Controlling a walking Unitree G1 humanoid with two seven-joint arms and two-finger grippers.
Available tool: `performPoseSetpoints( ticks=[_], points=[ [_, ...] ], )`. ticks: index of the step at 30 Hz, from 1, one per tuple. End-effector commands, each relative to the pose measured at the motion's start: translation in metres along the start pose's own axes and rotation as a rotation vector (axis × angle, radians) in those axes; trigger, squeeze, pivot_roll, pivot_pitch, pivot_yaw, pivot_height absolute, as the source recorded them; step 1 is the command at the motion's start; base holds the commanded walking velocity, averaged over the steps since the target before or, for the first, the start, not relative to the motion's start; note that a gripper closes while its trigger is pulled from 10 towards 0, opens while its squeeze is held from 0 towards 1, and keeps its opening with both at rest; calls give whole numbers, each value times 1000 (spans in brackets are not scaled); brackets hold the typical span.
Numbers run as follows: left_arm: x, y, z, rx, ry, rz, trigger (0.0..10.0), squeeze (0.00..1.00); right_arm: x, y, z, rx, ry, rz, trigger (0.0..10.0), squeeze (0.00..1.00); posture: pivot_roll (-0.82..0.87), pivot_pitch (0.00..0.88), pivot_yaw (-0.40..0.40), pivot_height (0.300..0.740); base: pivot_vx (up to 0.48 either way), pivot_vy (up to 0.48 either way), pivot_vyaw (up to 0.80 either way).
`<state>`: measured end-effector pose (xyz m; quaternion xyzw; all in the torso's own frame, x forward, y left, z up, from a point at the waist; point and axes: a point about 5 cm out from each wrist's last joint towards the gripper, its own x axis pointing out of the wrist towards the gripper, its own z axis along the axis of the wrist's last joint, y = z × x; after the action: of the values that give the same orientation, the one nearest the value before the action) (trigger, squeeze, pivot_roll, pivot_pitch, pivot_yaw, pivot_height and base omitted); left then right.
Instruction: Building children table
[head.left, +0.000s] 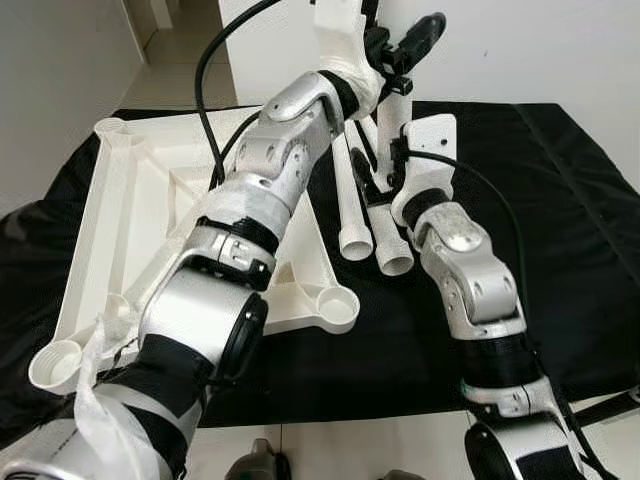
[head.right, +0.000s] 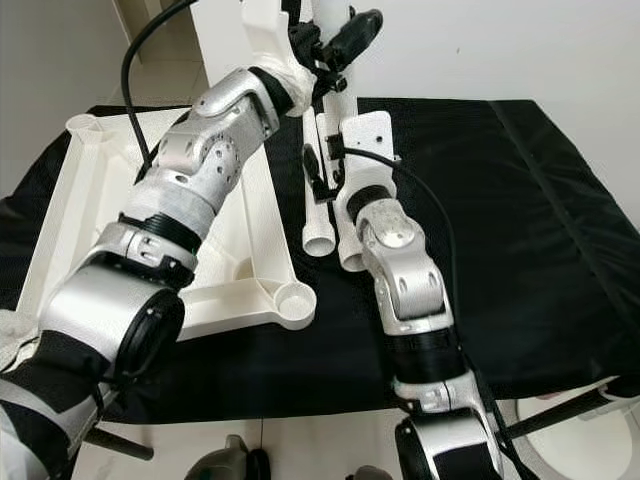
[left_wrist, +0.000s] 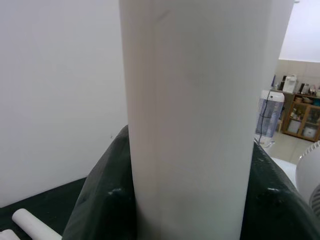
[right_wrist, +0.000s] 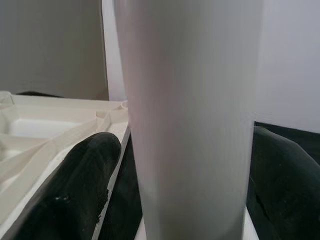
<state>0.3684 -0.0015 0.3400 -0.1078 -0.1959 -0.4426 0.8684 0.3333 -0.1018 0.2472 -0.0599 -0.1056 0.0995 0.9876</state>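
The white plastic table top (head.left: 140, 200) lies upside down on a black cloth, with round leg sockets at its corners; the nearest socket (head.left: 338, 308) is beside my left arm. A white tube leg (head.left: 392, 125) stands upright over the cloth, held by my left gripper. My left gripper (head.left: 400, 60) is shut on its upper part, and its black fingers (left_wrist: 100, 200) press the tube (left_wrist: 190, 125). My right gripper (head.left: 393, 165) is open around it lower down, the tube (right_wrist: 195, 125) sitting between its fingers (right_wrist: 75, 185). Two more legs (head.left: 352, 215) (head.left: 390, 245) lie side by side beneath.
The black cloth (head.left: 560, 220) covers a work table up to a white wall behind. A doorway opens at the far left (head.left: 170, 40). A white fan (left_wrist: 310, 175) and a shelf stand off to one side. A white round object (head.right: 580, 440) sits near my right.
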Motion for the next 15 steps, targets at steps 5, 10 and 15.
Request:
performPoseSetpoints(
  ticks=[5, 10, 15],
  points=[
    [0, -14, 2, 47, -8, -117, 10000, 0, 6, -2, 0, -13, 18, -24, 8549, 0, -16, 0, 36, 740, 0, 0, 0],
    [-1, -17, 2, 45, -8, -123, 10000, 0, 7, -2, 0, -14, 20, -23, 3725, 0, -16, 0, 39, 740, 0, 0, 0],
    [-1, -19, 2, 47, -9, -131, 10000, 0, 9, -2, 1, -21, 16, -33, 0, 0, -16, 0, 41, 740, 0, 0, 0]
  ],
)
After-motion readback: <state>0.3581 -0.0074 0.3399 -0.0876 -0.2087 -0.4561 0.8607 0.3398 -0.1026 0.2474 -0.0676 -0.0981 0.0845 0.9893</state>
